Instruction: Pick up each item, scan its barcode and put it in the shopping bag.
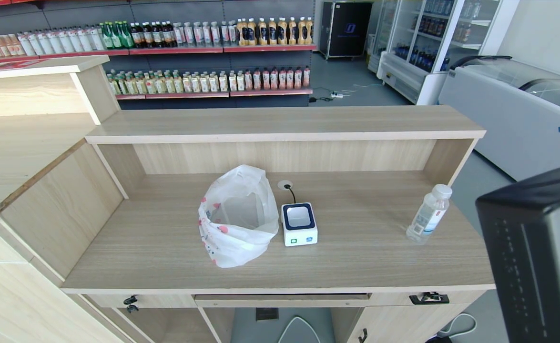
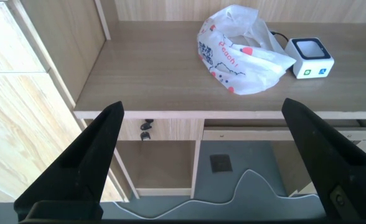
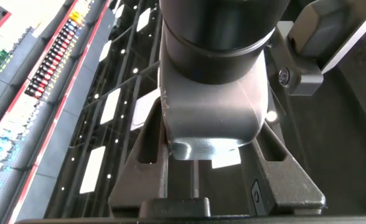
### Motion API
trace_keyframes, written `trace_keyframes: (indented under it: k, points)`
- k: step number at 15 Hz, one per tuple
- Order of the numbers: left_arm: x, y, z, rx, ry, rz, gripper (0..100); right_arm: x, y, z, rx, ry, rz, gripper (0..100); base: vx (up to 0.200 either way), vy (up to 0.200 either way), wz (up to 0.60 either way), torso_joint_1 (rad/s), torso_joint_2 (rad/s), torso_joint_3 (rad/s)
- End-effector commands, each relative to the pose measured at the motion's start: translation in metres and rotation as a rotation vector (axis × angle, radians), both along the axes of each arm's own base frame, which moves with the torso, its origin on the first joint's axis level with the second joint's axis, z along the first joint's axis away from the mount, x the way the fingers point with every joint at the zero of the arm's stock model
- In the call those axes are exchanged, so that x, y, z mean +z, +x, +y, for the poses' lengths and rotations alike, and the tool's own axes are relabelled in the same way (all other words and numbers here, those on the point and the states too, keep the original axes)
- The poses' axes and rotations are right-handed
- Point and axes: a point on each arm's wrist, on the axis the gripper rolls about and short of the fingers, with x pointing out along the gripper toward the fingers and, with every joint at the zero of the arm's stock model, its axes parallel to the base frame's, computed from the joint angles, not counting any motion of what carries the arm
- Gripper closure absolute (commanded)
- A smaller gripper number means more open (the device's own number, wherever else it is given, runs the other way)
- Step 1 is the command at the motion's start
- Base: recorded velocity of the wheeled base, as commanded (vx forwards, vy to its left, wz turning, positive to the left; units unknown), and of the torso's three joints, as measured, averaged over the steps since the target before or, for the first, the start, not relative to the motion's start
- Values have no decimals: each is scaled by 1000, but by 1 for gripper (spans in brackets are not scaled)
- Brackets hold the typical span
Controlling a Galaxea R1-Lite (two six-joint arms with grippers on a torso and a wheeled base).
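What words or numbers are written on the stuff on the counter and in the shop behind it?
Only one word can be quoted for sure.
Shopping bag: dark lettering between red prints, and the word "Peach".
Water bottle: label print too small.
Barcode scanner: small green and blue marks on its front, no legible words.
Drink bottles on the shelves: labels too small.
Chest freezer: blue stickers, unreadable.

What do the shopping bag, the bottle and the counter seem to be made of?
Shopping bag: thin plastic film, translucent white, crinkled.
Bottle: clear plastic, probably, with a white cap.
Counter: matte board with pale wood grain; solid or laminate unclear.
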Motion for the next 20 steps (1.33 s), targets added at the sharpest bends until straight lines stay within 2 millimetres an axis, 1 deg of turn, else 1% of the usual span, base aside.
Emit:
trace_keyframes:
  k: [1,17,18,19,20]
  points:
    - [0,0,0,0,0,0,0,1,-2,-2,-1,6,-10,100,0,0,0,0,0,0]
    - [0,0,0,0,0,0,0,3,-8,-5,28,6,-19,100,0,0,0,0,0,0]
    - [0,0,0,0,0,0,0,6,-6,-5,4,22,8,100,0,0,0,0,0,0]
    - [0,0,0,0,0,0,0,14,-1,-7,-93,94,144,100,0,0,0,0,0,0]
    - [0,0,0,0,0,0,0,13,7,-14,-253,234,398,100,0,0,0,0,0,0]
